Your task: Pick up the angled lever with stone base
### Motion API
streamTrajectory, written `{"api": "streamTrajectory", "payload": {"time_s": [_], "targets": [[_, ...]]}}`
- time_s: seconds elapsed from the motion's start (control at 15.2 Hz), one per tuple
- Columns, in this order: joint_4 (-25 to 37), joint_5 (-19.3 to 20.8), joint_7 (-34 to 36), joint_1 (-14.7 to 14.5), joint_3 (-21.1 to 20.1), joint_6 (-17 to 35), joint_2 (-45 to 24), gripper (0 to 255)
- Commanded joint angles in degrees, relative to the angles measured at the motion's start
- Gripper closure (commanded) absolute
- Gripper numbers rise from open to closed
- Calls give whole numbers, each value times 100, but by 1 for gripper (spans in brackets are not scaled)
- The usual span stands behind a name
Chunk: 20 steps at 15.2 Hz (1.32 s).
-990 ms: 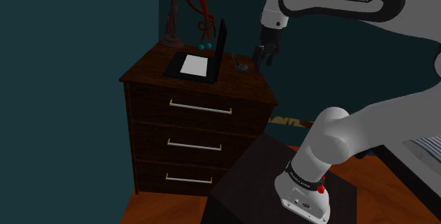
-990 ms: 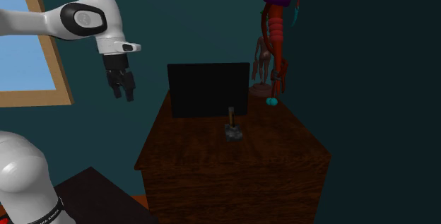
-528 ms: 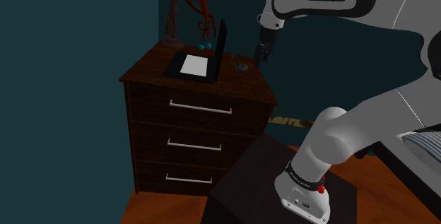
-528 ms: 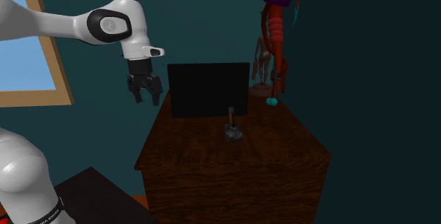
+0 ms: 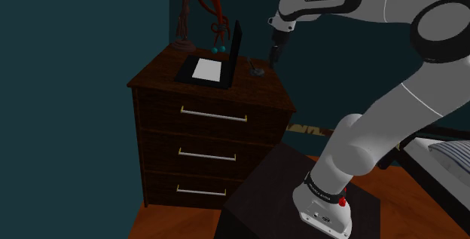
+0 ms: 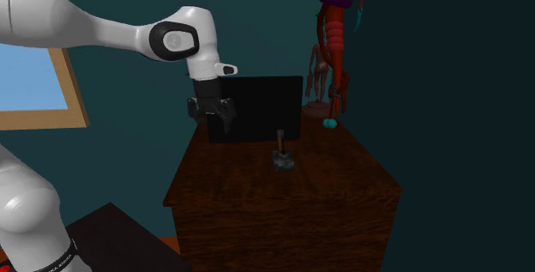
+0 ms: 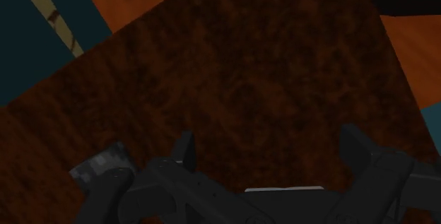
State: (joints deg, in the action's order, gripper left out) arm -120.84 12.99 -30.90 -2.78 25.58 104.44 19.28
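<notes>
We see gripper (image 6: 221, 124) poised over dark wood dresser (image 6: 257, 197), fingers (image 7: 185, 150) spread apart, grasping nothing. Angled lever (image 6: 282, 154) on grey stone base stands on dresser top just before open laptop (image 6: 253, 107), toward second exterior view's right of gripper, untouched.

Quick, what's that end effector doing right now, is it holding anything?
End effector: open, holding nothing. The lever stands apart from it.
</notes>
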Motion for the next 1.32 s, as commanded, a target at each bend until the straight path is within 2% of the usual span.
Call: {"api": "streamTrajectory", "payload": {"time_s": [0.0,0.26,0.53,0.73,0.99,1.25], "targets": [[335,-154,-550,-45,269,148,-443,0],[1114,-697,-1622,-74,694,327,-1428,0],[2074,-1446,-2710,108,923,317,-2533,0],[2941,-2024,-3441,423,917,158,-3393,0],[4368,-2672,-4193,1026,711,-251,-4559,0],[4179,-2687,-4221,1024,677,-34,-4590,0]]}}
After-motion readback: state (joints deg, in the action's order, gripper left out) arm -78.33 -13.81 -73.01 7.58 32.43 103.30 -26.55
